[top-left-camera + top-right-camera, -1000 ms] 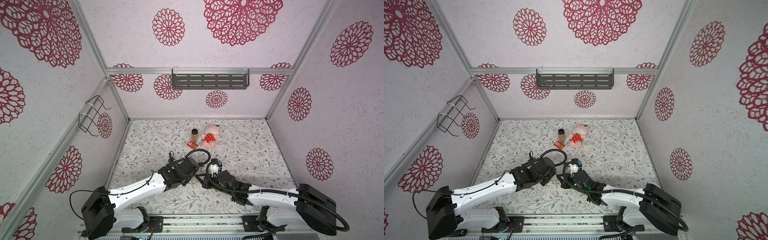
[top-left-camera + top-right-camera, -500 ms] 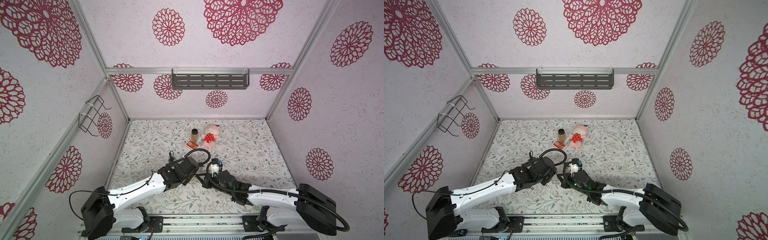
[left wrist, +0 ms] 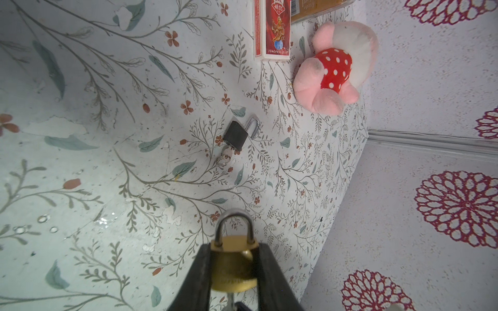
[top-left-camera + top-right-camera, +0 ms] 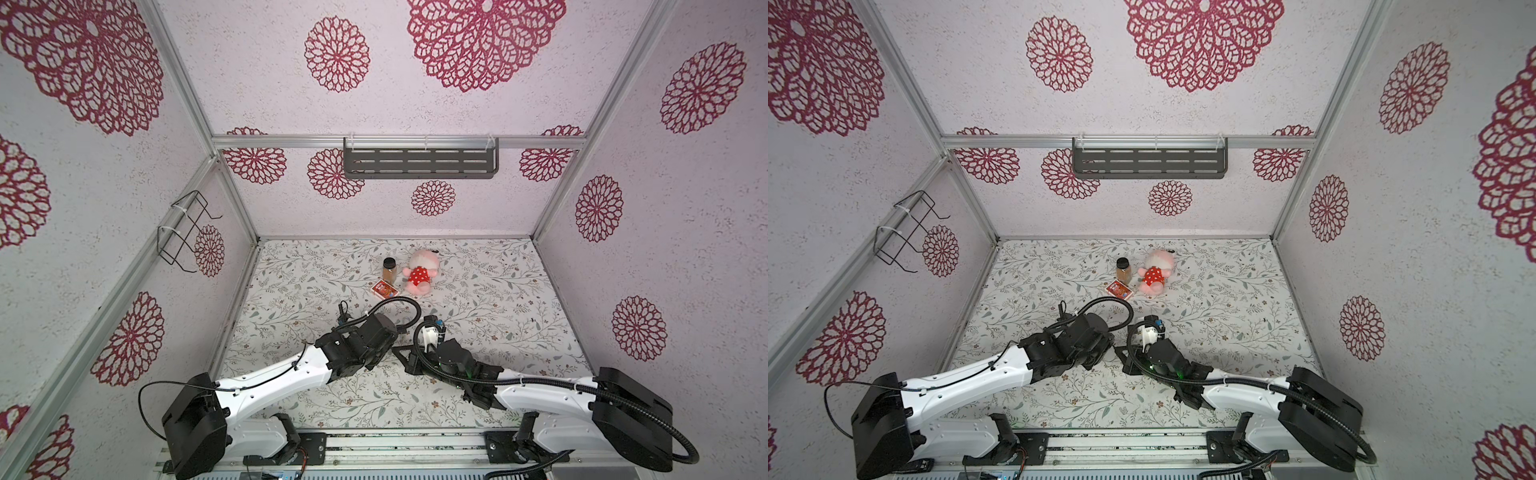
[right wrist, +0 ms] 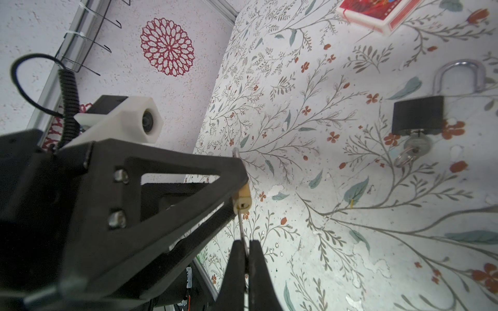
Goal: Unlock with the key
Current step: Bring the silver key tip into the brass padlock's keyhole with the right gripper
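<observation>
L claw [image 3: 234,250] narrow, clamped on brass padlock [image 3: 233,266] by its flat sides and holding it off the table [image 3: 80,175]. Its shackle [image 3: 234,223] points away from the wrist w/ both legs seated in the body, so it looks locked. R claw [image 5: 245,243] pinched fully shut on the key [image 5: 241,227]. The thin blade runs straight from the tips to the keyhole on the padlock's bottom face. Key tip is at or in the slot, depth can't tell. In both top views the claws meet near the table's front-middle; the lock is hidden there by the arm bodies. Black padlock [image 3: 235,135] lies flat on the table, apart from both claws, between them and the plush toy [image 3: 334,67]. It's open, w/ 2nd key [image 3: 225,156] on a ring stuck in its bottom. Plush toy is pink w/ a red dotted dress. Red card box [image 3: 272,27] sits just beside it. Brown jar [image 4: 389,269] w/ black lid stands upright next to both.
</observation>
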`<control>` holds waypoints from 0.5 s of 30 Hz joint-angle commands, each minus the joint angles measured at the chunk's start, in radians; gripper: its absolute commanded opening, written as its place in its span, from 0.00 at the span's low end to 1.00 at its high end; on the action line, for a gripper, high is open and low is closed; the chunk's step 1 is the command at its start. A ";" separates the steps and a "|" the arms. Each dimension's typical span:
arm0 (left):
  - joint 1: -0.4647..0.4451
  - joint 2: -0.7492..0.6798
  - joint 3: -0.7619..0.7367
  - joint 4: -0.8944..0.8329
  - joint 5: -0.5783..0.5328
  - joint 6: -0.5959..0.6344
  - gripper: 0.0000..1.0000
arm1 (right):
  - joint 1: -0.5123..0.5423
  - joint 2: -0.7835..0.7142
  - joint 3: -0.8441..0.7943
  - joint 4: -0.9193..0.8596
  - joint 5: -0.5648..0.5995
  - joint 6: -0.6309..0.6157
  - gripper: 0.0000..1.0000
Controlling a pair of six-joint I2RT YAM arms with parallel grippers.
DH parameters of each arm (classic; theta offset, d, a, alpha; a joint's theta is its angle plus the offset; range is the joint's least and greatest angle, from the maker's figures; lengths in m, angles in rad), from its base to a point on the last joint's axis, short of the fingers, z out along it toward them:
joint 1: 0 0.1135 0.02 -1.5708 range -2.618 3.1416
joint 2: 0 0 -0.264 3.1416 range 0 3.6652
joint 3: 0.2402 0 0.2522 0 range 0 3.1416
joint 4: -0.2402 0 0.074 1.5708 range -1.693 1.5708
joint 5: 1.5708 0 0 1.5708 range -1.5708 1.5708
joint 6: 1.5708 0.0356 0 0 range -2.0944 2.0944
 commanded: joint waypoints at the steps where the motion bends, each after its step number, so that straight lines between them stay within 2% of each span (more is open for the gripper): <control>1: -0.001 -0.008 0.011 -0.005 0.019 0.011 0.00 | -0.017 -0.035 0.024 0.028 0.018 0.005 0.00; 15: -0.002 0.015 0.028 0.016 0.039 0.002 0.00 | 0.005 -0.013 0.087 -0.025 0.042 -0.064 0.00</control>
